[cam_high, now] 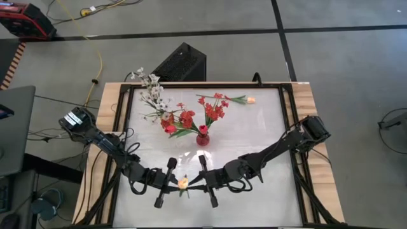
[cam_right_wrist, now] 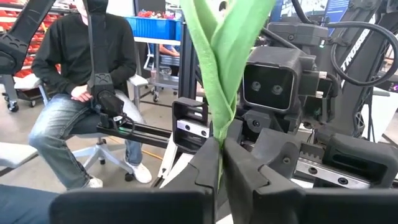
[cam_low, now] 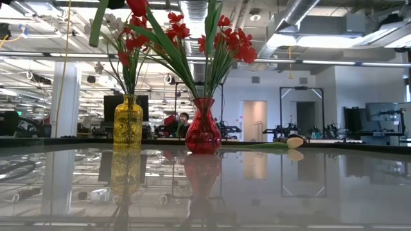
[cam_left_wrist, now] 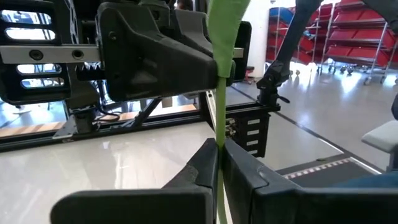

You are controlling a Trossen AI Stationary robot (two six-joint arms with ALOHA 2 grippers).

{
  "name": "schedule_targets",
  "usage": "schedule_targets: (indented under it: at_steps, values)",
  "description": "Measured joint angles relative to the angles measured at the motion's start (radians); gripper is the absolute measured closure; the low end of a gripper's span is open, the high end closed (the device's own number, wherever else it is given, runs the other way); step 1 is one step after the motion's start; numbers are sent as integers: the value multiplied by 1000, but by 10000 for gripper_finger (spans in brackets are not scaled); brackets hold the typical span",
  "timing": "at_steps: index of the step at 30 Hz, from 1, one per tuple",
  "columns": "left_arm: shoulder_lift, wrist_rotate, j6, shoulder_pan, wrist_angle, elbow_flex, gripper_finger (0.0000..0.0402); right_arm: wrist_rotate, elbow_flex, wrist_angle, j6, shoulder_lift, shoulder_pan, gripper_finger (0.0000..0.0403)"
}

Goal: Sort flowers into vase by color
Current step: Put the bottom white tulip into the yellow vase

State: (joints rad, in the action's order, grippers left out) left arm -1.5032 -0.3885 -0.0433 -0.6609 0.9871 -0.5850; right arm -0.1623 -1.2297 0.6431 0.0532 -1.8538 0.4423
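Peach tulip (cam_high: 183, 183) stem pinched between left pincer (cam_high: 170, 185) and right pincer (cam_high: 198, 184), both clamped.

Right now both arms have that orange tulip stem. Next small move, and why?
Probably open the right gripper and back it away. Both sets of fingers pinch the same green stem of the peach-orange tulip at the table's near edge, so a handover seems underway. The left gripper alone could then carry it toward a vase.

Robotics lab or workshop, exposed ceiling ducts (cam_low: 302, 16), red parts-bin racks (cam_left_wrist: 348, 37), seated person (cam_right_wrist: 81, 81)
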Motion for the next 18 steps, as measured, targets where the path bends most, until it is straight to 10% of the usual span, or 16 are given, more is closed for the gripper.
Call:
schedule_targets:
  at_steps: [10,18]
  values:
    - [29,-1,-8,-1,-11,0,401,3,0,-32,0,5,2,239]
    - [263,-114,-114,-41,-244,1,401,4,0,-404,-91,134,3,151]
